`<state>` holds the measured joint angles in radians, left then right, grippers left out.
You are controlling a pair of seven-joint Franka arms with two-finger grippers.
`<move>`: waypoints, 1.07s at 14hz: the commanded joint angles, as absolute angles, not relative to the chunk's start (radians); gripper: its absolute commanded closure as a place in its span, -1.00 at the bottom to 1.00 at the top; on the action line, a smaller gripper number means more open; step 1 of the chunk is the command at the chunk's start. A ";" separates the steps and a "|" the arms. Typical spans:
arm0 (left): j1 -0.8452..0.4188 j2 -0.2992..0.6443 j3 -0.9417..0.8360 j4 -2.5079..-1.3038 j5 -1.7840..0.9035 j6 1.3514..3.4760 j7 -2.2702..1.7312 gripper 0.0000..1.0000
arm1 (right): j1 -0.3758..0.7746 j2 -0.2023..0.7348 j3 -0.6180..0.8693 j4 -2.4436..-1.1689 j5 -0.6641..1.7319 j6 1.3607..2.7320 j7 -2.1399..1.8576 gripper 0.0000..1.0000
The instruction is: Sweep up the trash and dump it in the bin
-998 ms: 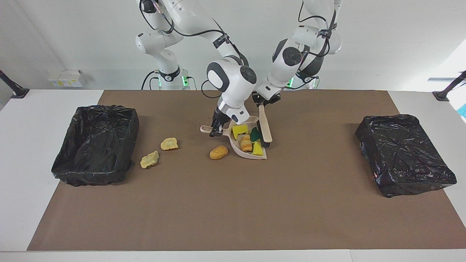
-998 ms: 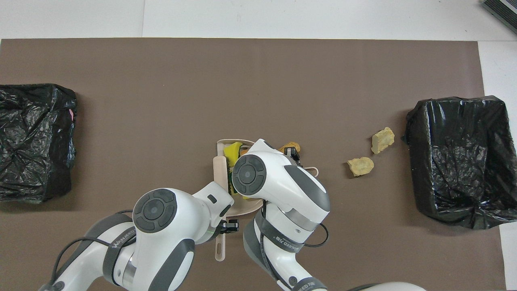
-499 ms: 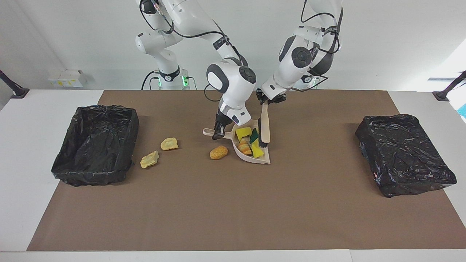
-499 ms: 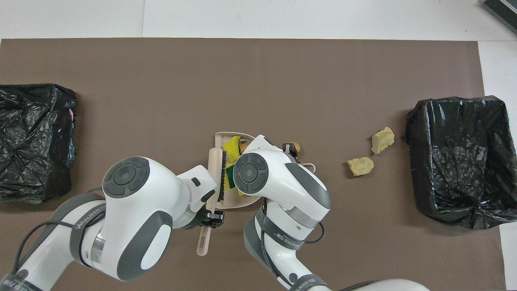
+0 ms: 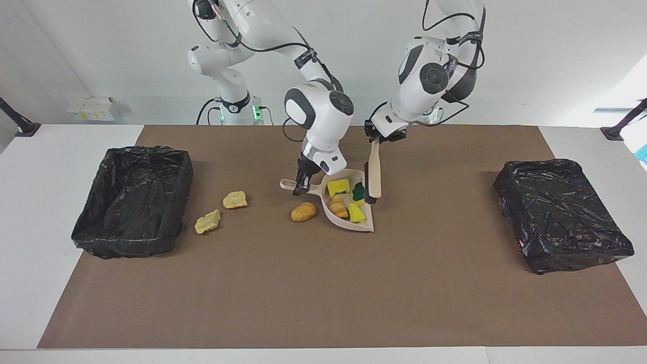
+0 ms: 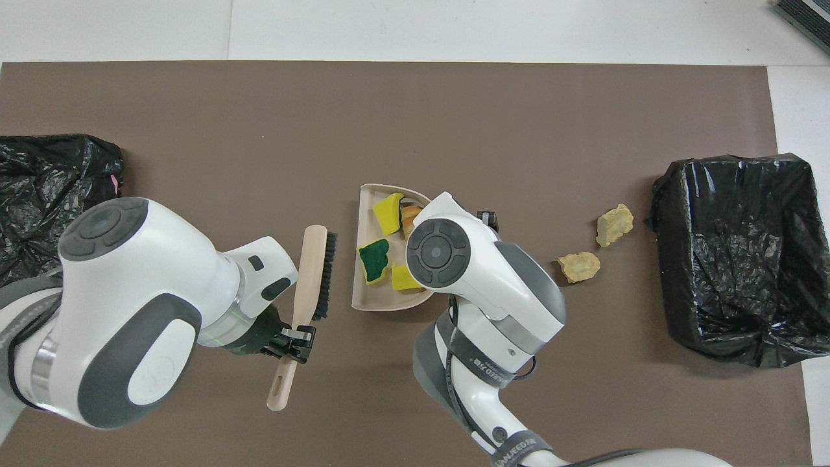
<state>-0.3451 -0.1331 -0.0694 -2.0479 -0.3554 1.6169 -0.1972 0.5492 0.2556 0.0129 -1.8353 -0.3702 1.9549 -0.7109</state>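
The beige dustpan (image 5: 360,225) sits mid-mat, and my right gripper (image 5: 299,187) is shut on its handle. Trash in it: yellow-and-green blocks (image 5: 337,187) and an orange-striped piece (image 5: 337,206). From overhead the dustpan (image 6: 363,293) shows its blocks (image 6: 374,258). My left gripper (image 5: 377,138) is shut on the handle of the beige brush (image 5: 374,169), whose black bristles hang beside the pan's mouth. From overhead the brush (image 6: 314,259) stands apart from the pan, with the left gripper (image 6: 295,337) on its handle. A tan-orange lump (image 5: 304,212) lies beside the pan. Two pale yellow lumps (image 5: 235,200) (image 5: 208,221) lie closer to the bin (image 5: 134,202).
That black-lined bin stands at the right arm's end of the table, and a second black-lined bin (image 5: 561,215) stands at the left arm's end. From overhead the pale lumps (image 6: 579,266) (image 6: 615,224) lie close to the bin (image 6: 739,253). The brown mat (image 5: 323,293) covers the table's middle.
My left gripper has drawn the brush out of the dustpan toward the left arm's end and raised it. The dustpan has shifted slightly in my right gripper.
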 commanded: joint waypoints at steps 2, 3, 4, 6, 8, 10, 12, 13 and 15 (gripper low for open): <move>-0.299 -0.137 -0.075 -2.022 -0.254 1.595 -0.302 1.00 | 0.467 0.169 0.020 -1.836 -0.312 1.872 -0.851 1.00; -0.301 -0.138 -0.077 -2.026 -0.215 1.611 -0.298 1.00 | 0.441 0.147 0.018 -1.835 -0.310 1.849 -0.906 1.00; -0.302 -0.144 -0.078 -2.034 -0.213 1.620 -0.305 1.00 | 0.410 0.126 0.018 -1.835 -0.308 1.820 -0.963 1.00; -0.316 -0.155 -0.080 -2.051 -0.213 1.644 -0.336 1.00 | 0.384 0.078 0.009 -1.835 -0.310 1.737 -1.015 1.00; -0.357 -0.176 -0.103 -2.106 -0.213 1.710 -0.441 1.00 | 0.307 0.028 0.005 -1.835 -0.308 1.691 -1.128 1.00; -0.437 -0.178 -0.104 -2.143 -0.210 1.746 -0.547 1.00 | 0.197 -0.018 0.005 -1.833 -0.319 1.678 -1.208 1.00; -0.524 -0.167 -0.104 -2.158 -0.207 1.752 -0.577 1.00 | 0.105 -0.032 -0.005 -1.830 -0.340 1.681 -1.322 1.00; -0.564 -0.163 -0.104 -2.183 -0.207 1.765 -0.612 1.00 | 0.059 -0.031 -0.006 -1.810 -0.351 1.684 -1.377 1.00; -0.636 -0.164 -0.107 -2.271 -0.207 1.892 -0.669 1.00 | -0.027 -0.031 -0.006 -1.804 -0.415 1.704 -1.457 1.00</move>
